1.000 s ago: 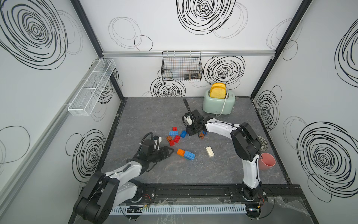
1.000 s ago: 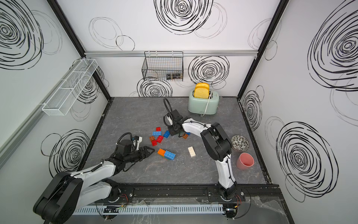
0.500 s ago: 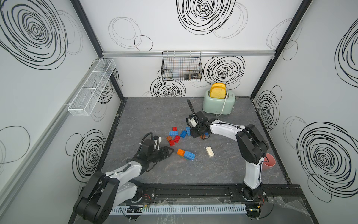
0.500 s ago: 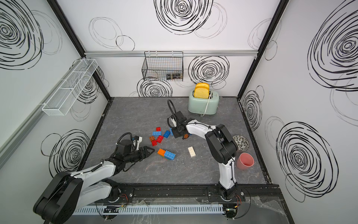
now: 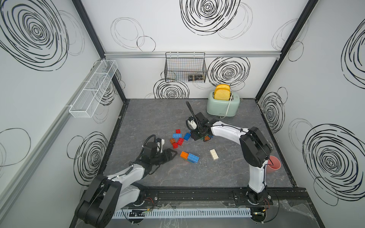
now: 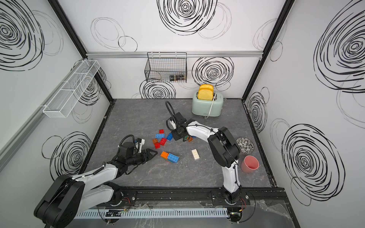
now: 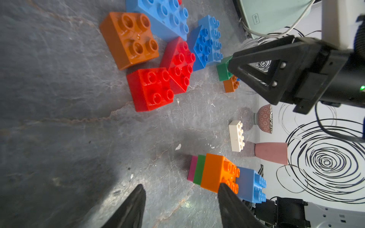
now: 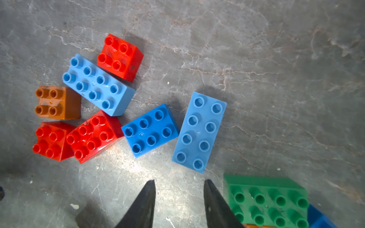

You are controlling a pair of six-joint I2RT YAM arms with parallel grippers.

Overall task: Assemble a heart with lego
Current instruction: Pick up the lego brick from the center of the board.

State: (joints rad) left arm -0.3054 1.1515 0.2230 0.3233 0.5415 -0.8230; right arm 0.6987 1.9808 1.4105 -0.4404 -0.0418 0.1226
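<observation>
Lego bricks (image 5: 178, 138) are lying loose in the middle of the tabletop (image 5: 197, 177). Red, blue and brown ones are crowding together, a short stack (image 5: 189, 157) is sitting apart nearer the front, and a white brick (image 5: 214, 154) is lying alone beside it.

Both top views are showing only the stack's orange and blue tops, while the left wrist view is revealing a green layer and a pink layer under the orange brick (image 7: 217, 173). The right wrist view is showing a green brick (image 8: 266, 199) nearly whole; in both top views it is lying mostly hidden under the right tool (image 5: 197, 136). That tool's jaws are standing apart over bare tabletop, clamping nothing. One finger (image 8: 214, 199) is sitting just beside the green brick, and I cannot tell whether it is touching. The left tool (image 7: 181, 185) is hovering low near the stack, its jaws also standing apart and empty.

A patterned bowl (image 6: 245, 145) is showing whole in a top view, while in a top view the right arm (image 5: 254, 146) is covering nearly all of it.

Dark grey, marble-veined material is covering the tabletop, and white walls scribbled with black swirls are enclosing it. A mint toaster (image 5: 223, 108) is holding bread at the back, and a pink cup (image 5: 273, 163) is standing at the right. A black wire basket (image 5: 185, 69) is hanging on the back wall and a white mesh shelf (image 5: 92, 92) on the left wall. Small dark things are lying in the basket, too small to make out.
</observation>
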